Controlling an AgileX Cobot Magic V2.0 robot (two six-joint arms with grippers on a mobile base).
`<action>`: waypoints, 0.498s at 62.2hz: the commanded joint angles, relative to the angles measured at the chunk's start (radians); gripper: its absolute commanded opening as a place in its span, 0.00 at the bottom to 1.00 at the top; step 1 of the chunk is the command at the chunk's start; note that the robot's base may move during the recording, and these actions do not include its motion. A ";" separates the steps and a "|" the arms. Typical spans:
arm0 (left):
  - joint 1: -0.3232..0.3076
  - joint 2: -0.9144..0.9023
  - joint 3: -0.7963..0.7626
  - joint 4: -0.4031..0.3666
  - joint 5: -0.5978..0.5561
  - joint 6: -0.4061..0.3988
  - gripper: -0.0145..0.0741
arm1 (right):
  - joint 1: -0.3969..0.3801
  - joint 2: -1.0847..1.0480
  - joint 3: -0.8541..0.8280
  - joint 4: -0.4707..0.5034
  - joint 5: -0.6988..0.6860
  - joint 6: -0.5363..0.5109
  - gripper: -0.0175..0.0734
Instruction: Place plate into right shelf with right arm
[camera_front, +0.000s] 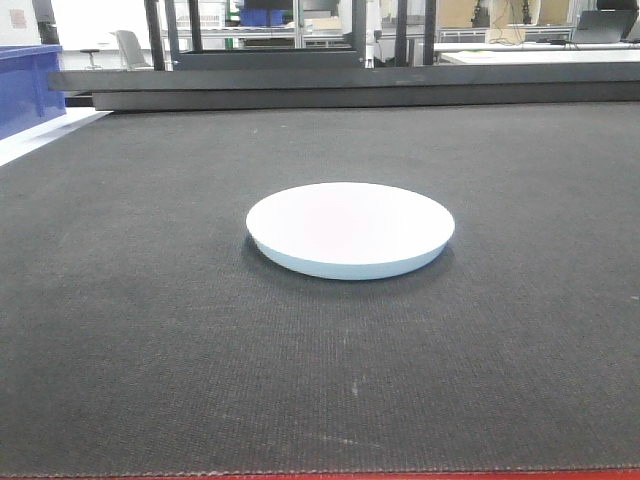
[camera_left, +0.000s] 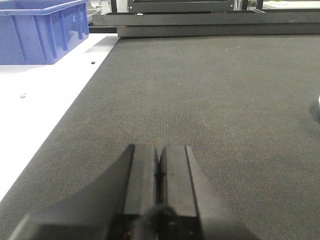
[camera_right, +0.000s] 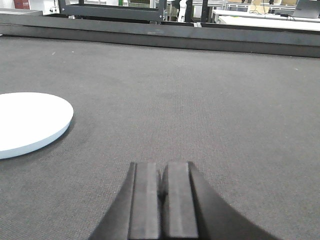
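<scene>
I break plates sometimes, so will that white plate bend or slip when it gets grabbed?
The plate looks stiff, so it probably won't bend. Its smooth sloping rim may slip in the right gripper. Lying flat on the rough mat, it likely won't roll.

White plate, dark grey mat, blue bin.

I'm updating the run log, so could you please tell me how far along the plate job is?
Nothing looks done yet: the plate lies flat on the dark mat, held by nothing. In hand: little; the right gripper is shut and empty, low over the mat to the plate's right, apart from it. The left gripper is shut too. Left: grasping, lifting, and shelving the plate.
</scene>
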 joint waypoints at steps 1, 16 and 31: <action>-0.003 -0.011 0.008 -0.006 -0.085 -0.003 0.11 | 0.000 -0.014 -0.008 -0.002 -0.092 -0.009 0.21; -0.003 -0.011 0.008 -0.006 -0.085 -0.003 0.11 | 0.000 -0.014 -0.008 -0.002 -0.092 -0.009 0.21; -0.003 -0.011 0.008 -0.006 -0.085 -0.003 0.11 | 0.000 -0.014 -0.008 -0.002 -0.092 -0.009 0.21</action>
